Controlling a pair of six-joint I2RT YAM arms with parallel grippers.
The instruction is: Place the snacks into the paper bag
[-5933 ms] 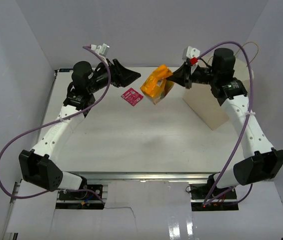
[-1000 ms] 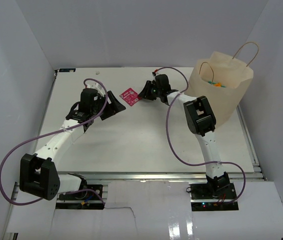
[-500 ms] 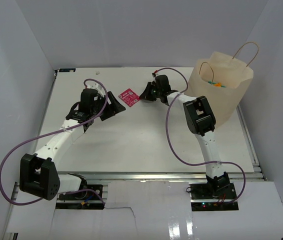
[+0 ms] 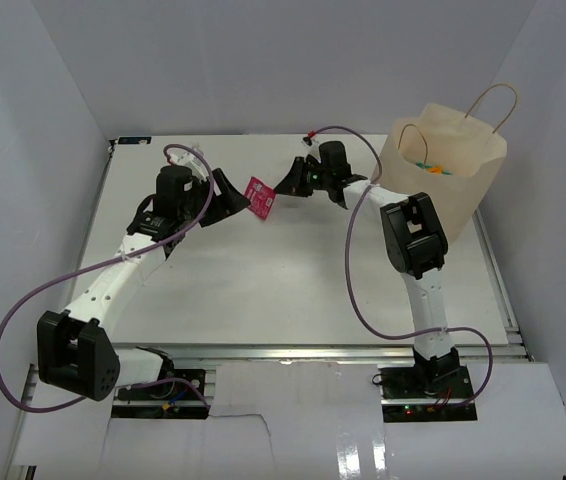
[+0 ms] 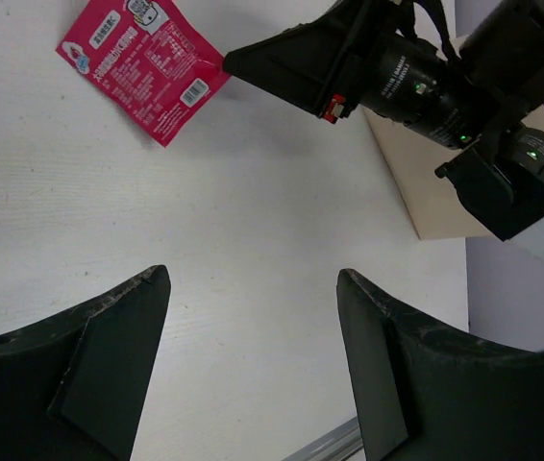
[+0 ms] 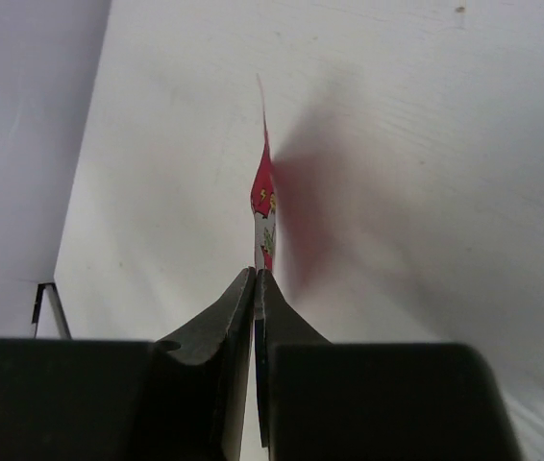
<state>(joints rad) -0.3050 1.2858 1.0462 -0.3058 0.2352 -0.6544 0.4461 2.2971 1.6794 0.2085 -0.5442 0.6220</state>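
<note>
The pink-red square packet hangs tilted just above the table at the back middle, pinched at its right corner by my right gripper, which is shut on it. In the right wrist view the packet stands edge-on between the closed fingers of the right gripper. In the left wrist view the packet is ahead, with the right gripper's fingers on its corner. My left gripper is open and empty, just left of the packet. The paper bag stands upright at the back right, with orange and teal packets inside. The purple packet is not visible.
The white table has grey walls on the left, back and right. The right arm's purple cable loops over the table's middle right. The bag's side shows behind the right arm in the left wrist view.
My right gripper has closed on the pink-red packet and raised it off the table, tilting it. My left gripper has shifted slightly back. Since 5.9 s ago the orange packet has gone into the upright bag.
</note>
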